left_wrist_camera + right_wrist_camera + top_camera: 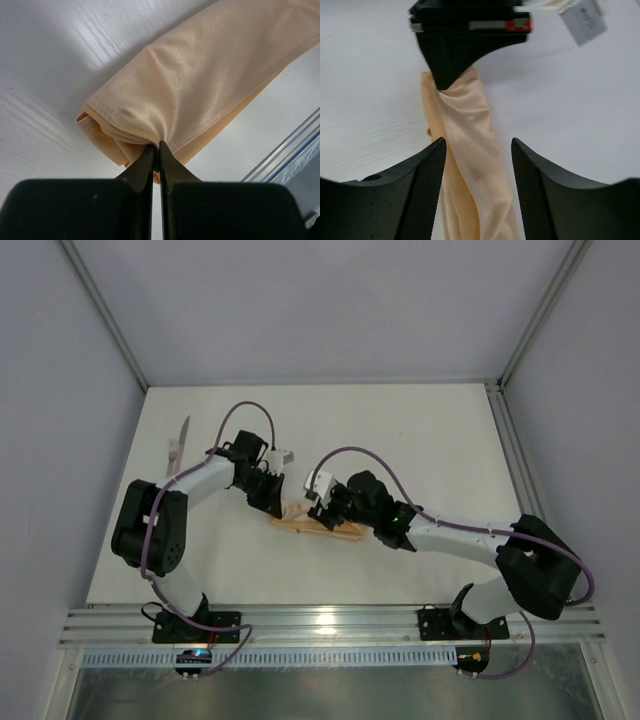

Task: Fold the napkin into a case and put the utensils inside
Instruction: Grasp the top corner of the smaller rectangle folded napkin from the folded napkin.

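Note:
The peach-orange napkin, folded into a narrow case (300,521), lies on the white table between my two grippers. My left gripper (273,502) is shut on a pinch of cloth at the case's hemmed end (200,85), its tips meeting at the fold (157,145). My right gripper (325,508) stands open over the case, one finger on either side of the cloth strip (470,150) and neither pad pressing it (478,145). The left gripper's black fingers (452,55) show at the far end in the right wrist view. Two utensils, a fork and a knife (178,447), lie apart at the far left.
A metal rail (330,625) runs along the near table edge by the arm bases. Grey walls enclose the table on three sides. A white tag on the left wrist (582,20) hangs above the cloth's far end.

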Available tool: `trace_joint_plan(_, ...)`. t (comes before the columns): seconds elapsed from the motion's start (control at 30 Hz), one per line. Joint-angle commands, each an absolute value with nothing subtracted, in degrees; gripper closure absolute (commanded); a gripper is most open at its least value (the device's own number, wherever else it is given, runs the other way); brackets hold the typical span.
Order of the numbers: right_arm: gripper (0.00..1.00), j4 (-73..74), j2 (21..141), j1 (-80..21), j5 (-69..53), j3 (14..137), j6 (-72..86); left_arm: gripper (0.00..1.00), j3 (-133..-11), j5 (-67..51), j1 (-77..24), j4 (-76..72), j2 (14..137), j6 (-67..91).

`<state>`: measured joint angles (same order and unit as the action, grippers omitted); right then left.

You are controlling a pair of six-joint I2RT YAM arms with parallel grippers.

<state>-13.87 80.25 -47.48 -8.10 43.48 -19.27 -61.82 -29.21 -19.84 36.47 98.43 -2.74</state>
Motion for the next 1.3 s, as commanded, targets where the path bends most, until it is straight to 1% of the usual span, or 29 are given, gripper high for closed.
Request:
trace_joint_plan(0.0,0.41,-30.6,85.1,-51.8,-12.0,41.4,-28.5,1.0,-63.1,-31.1,-19.1,37.7,96.5,-1.5)
trace_joint_plan(0.13,0.41,-31.8,93.1,-53.1,-13.2,45.3,-29.4,1.0,-63.5,-31.7,-18.5,38.8,96.7,-1.4)
trace_joint_plan(0.4,0.4,-31.1,98.2,-54.2,-16.3,49.1,-29.2,1.0,-63.1,-32.3,-18.4,38.3,97.3,-0.5)
trace_joint_plan(0.53,0.42,-29.8,99.8,-54.7,-19.6,50.6,-28.0,1.0,-63.6,-32.5,-18.3,38.3,97.8,-0.5)
trace_joint_plan(0.77,0.43,-27.7,102.6,-55.3,-18.8,52.5,-26.2,1.0,-63.4,-32.6,-18.3,38.1,98.1,-0.4)
trace_joint_plan(0.93,0.44,-25.9,105.6,-55.3,-15.3,54.7,-24.4,1.0,-63.4,-32.7,-18.4,38.1,98.2,-0.4)
trace_joint_plan(1.13,0.47,-26.8,106.2,-55.3,-13.6,54.5,-20.5,1.0,-63.4,-32.7,-18.3,38.5,98.1,-0.4)
trace_joint_plan(1.2,0.5,-27.4,106.1,-55.2,-13.2,54.2,-19.8,1.0,-63.3,-32.6,-18.3,38.5,98.3,-0.6)
trace_joint_plan(1.23,0.55,-27.4,106.1,-55.2,-12.9,54.1,-19.3,1.0,-63.2,-32.6,-18.3,38.5,98.3,-0.6)
trace_joint_plan(1.27,0.57,-27.3,106.1,-55.1,-12.7,54.0,-19.1,1.0,-63.2,-32.6,-18.3,38.5,98.2,-0.6)
